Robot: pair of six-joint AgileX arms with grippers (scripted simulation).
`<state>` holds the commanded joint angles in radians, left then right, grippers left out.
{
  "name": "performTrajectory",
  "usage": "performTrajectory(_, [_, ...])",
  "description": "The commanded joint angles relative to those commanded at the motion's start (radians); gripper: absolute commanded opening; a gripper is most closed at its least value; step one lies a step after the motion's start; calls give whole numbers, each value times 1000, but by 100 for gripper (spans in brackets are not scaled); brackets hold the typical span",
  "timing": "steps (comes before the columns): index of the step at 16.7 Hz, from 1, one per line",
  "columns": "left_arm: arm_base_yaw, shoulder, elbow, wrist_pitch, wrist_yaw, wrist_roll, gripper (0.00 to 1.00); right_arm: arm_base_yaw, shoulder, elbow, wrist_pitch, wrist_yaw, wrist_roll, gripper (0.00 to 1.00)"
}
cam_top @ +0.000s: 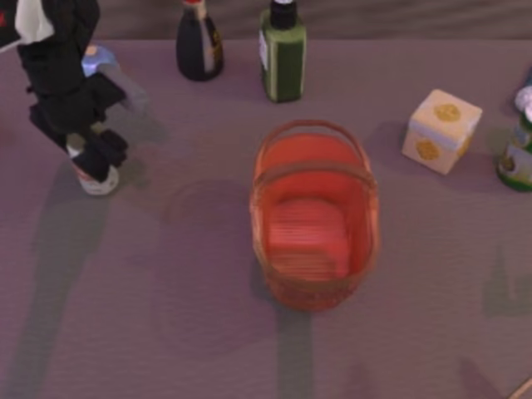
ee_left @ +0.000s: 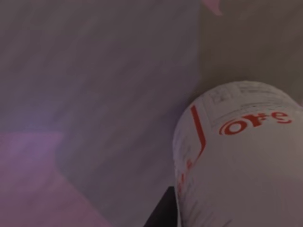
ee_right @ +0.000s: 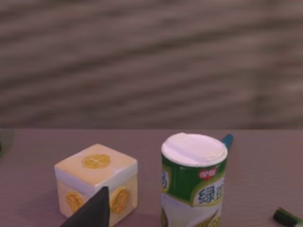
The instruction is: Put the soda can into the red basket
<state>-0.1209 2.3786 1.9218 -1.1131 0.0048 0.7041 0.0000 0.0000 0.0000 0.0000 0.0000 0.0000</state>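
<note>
- One soda can stands at the top view's left side of the worktop, well apart from the red basket; only its white lower part shows there, the rest covered by the arm above it.
- Left wrist view fills with the can at close range: white wall, red logo letters, a red stripe down its side. A dark fingertip lies right against it.
- Left arm reaches down from the top-left corner, dark links stacked over the can, wrist pointing downward.
- Left tool sits around the can's upper part, fingers on either side of it; whether they are pressed tight on it cannot be told.
- Red basket rests near the middle of the worktop, oval, its handle arched across its far part, with bare woven floor showing inside.
- Behind the basket at the far edge: a dark bottle and a green bottle, both upright, side by side but apart.
- Right of the basket: a cream box with yellow round marks, then a green-labelled can at the right edge.
- Right arm is out of the top view. Its wrist view looks at the cream box and the green-labelled can; one dark finger shows low, so the right tool's opening cannot be told.
</note>
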Motion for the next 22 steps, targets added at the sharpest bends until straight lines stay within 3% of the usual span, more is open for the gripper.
performTrajectory(4, [0,0,0,0,0,0,2,0,0,0,0,0,0,100])
performTrajectory(15, [-1,-3,-3,10,8,-2,0,0,0,0,0,0,0,100])
performTrajectory(18, [-15,-12,-29,100,79,-33,0,0,0,0,0,0,0,100])
performTrajectory(22, [-46,-44,-107,351,260,-123,0,0,0,0,0,0,0,100])
